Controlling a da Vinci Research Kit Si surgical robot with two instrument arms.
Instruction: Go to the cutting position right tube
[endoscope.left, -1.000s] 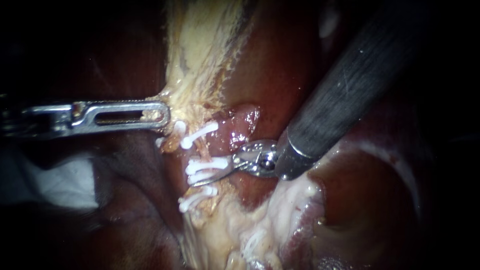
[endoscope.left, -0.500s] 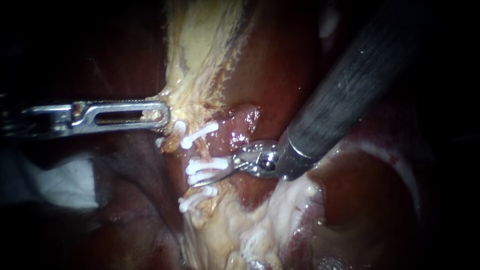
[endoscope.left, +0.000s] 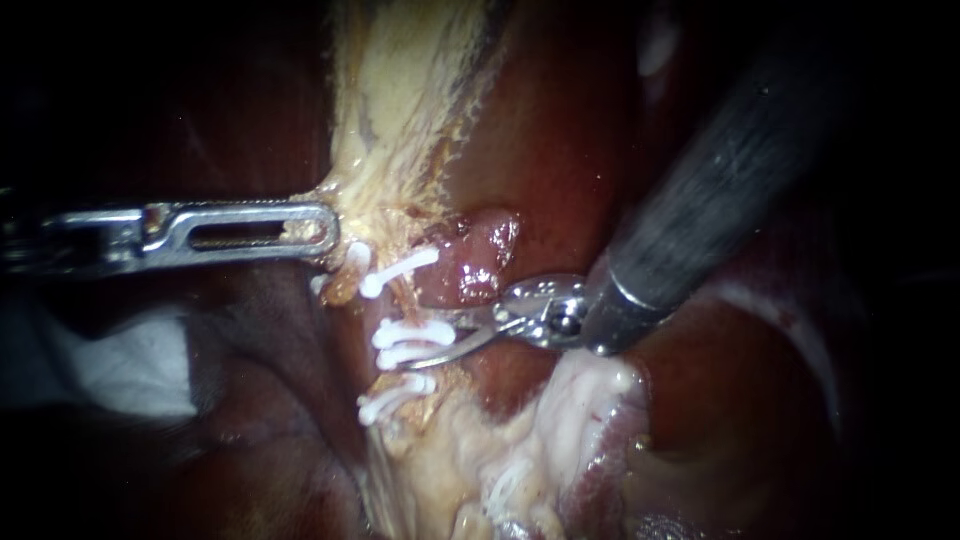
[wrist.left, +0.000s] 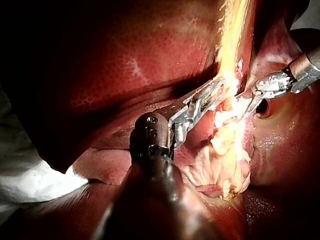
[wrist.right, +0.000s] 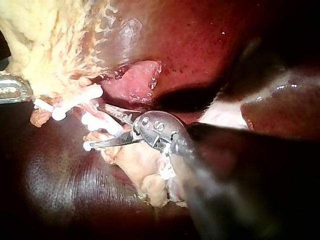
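the clipped tube (endoscope.left: 404, 299) is a thin strand running down from the pale fatty tissue (endoscope.left: 400, 120) across the dark red liver (endoscope.left: 570, 150), near the middle of the liver's lit face. white clips (endoscope.left: 410, 335) cross it: one close to the fat, a pair in the middle, and more further down. the right instrument (endoscope.left: 425, 341) comes in from the upper right. its two thin blades are spread and grip nothing, with the middle pair of clips in the gap between them. a pink nub of tissue (endoscope.left: 480, 250) sits just beside the upper blade, and lumpy pale tissue (endoscope.left: 560, 400) lies under the instrument's wrist. the left instrument (endoscope.left: 325, 228) has its slotted jaws pressed together on the edge of the fatty tissue, just beside the clip nearest the fat. a white cloth (endoscope.left: 130, 365) lies well apart, off the liver's left edge.
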